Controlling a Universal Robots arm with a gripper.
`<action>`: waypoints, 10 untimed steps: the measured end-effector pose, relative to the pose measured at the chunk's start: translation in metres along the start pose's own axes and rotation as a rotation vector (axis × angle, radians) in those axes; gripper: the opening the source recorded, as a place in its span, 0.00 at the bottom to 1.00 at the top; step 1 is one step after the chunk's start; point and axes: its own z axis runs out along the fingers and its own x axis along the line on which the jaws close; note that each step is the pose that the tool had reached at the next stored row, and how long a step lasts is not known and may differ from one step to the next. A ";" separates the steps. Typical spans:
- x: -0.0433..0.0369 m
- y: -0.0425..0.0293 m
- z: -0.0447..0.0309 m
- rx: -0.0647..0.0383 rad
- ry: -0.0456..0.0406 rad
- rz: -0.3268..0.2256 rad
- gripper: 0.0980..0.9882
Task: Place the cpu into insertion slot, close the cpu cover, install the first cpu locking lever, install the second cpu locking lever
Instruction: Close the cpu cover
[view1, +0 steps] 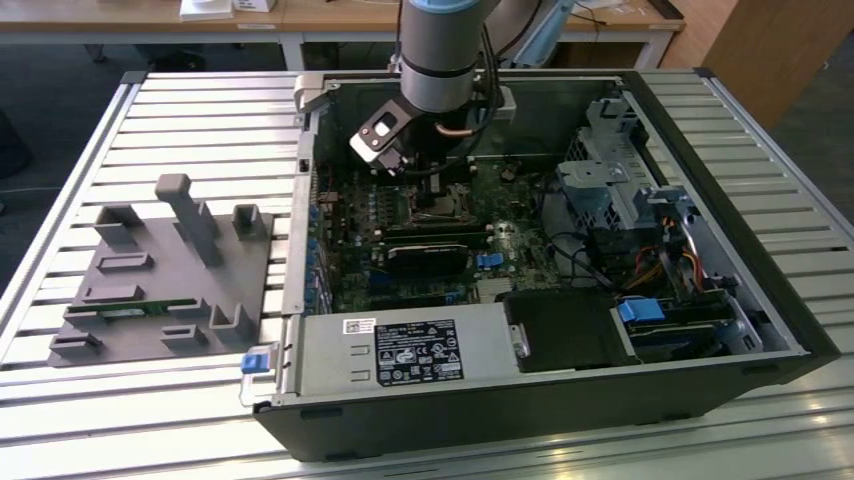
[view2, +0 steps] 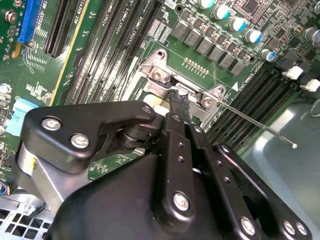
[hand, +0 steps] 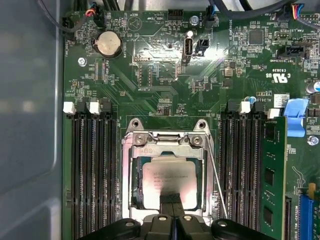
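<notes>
Slatted table (view1: 200, 110): computer case (view1: 534, 410), perhaps plastic fixture (view1: 134, 300).

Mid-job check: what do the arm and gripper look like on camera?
The arm is a silver-grey tube with a black band and a pale blue cap. The gripper is black, built of linked bars dotted with silver screws.

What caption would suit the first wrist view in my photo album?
Gripper poised over the cpu, which lies framed by the silver cover on the green board.
</notes>
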 end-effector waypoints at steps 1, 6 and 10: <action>0.0000 0.0000 0.0008 0.000 0.0001 0.000 0.01; 0.0005 0.0050 0.0023 0.000 0.0001 0.000 0.01; 0.0015 0.0083 0.0003 -0.002 0.0037 0.000 0.01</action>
